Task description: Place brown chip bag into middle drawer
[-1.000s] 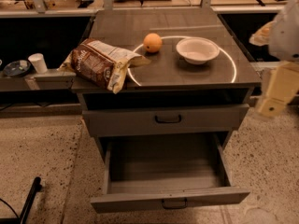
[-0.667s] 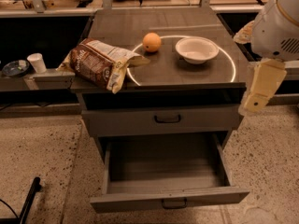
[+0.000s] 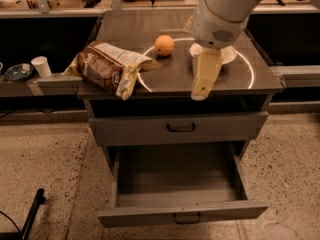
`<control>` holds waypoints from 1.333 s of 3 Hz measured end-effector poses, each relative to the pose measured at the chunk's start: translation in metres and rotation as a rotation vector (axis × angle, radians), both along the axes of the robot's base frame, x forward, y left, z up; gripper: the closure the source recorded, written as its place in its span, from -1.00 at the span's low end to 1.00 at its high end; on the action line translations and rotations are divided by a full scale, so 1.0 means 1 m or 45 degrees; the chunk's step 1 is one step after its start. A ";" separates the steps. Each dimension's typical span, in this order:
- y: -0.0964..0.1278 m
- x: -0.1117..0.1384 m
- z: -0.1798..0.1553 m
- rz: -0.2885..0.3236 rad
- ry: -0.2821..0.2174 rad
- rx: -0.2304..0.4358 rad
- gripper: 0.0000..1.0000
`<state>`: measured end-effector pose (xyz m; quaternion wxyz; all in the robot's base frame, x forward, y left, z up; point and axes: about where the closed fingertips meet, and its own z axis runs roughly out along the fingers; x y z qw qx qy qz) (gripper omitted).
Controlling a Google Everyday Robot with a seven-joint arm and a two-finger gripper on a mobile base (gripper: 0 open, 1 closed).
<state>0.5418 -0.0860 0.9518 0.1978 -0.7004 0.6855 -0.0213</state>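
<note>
The brown chip bag (image 3: 107, 69) lies on its side at the front left corner of the grey cabinet top (image 3: 170, 79), with one end hanging over the edge. The middle drawer (image 3: 182, 215) is pulled out wide below, and its grey tray is bare. My gripper (image 3: 204, 84) hangs from the white arm above the front middle of the cabinet top. It points down, to the right of the bag and apart from it, with nothing visible in it. The arm hides part of the white bowl.
An orange fruit (image 3: 164, 45) and a white bowl (image 3: 226, 55) sit on the cabinet top behind the gripper. A shut drawer front (image 3: 180, 128) lies above the open one. A white cup (image 3: 41, 66) and a dark dish (image 3: 17, 72) stand on the left ledge.
The arm has swung in from the right edge toward the left, and the gripper now hangs over the cabinet top. The bag, fruit, bowl and drawers have not moved.
</note>
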 end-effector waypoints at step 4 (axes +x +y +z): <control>0.144 0.061 -0.050 0.329 -0.071 0.164 -0.64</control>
